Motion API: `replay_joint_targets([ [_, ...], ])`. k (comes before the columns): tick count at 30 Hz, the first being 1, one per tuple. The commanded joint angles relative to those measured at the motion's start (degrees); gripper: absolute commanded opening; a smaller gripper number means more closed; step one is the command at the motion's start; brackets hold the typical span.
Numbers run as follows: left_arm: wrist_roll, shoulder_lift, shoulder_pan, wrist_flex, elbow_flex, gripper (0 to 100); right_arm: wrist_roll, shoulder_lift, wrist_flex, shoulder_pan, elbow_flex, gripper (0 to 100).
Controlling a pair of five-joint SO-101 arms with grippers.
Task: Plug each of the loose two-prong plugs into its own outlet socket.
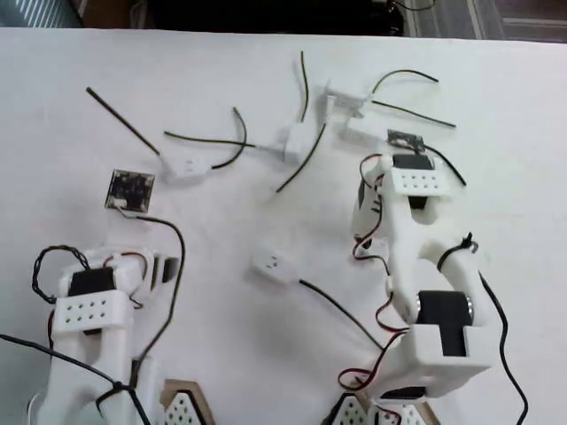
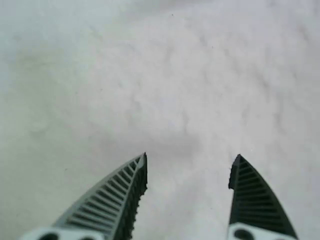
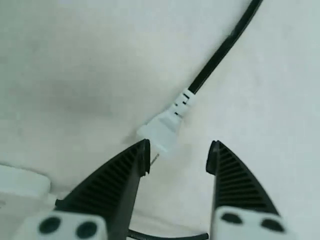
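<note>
White two-prong plug (image 3: pixel 161 131) w/ black cable (image 3: pixel 220 52) lies on worktop (image 3: pixel 75 65). Right hand (image 3: pixel 180 146) spread apart, gripping nothing, one fingertip (image 3: pixel 141 151) just beside plug. Left hand (image 2: pixel 190 156) also spread, empty, over worktop.

Bare table (image 2: pixel 150 75) lies open ahead of the left hand (image 2: pixel 191 156), its fingers apart. At the mouth of the right hand (image 3: pixel 180 143), also spread, sits a white plug (image 3: pixel 161 131), its black cord (image 3: pixel 220 50) running off. Tangled cords (image 1: pixel 301 158) and white sockets (image 1: pixel 182 168) crowd the table's far middle; one lone socket (image 1: pixel 275 264) lies between the arms.
</note>
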Motion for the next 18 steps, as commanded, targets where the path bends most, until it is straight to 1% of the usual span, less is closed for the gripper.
replay_joint_targets([
  [1,-0.62,-1.45,-0.31,-1.23,-0.18,27,-2.46,1.98,-2.86,0.40,-0.18,19.1],
  [8,-0.62,-1.45,-0.31,-1.23,-0.18,27,-2.90,9.98,-6.46,-0.92,-0.70,18.0],
  [10,-0.62,-1.45,-0.31,-1.23,-0.18,27,-3.60,10.42,-6.46,-0.92,-0.70,12.3],
  [13,-0.62,-1.45,-0.31,-1.23,-0.18,27,-3.08,9.19,-6.11,-0.92,-1.58,0.8],
  [15,-0.62,-1.45,-0.31,-1.23,-0.18,27,-3.08,8.04,-5.05,-0.40,-1.93,2.9],
  [18,-1.58,-1.45,-0.31,-1.23,-0.18,27,-1.93,5.41,-3.21,-0.84,-2.20,1.9],
])
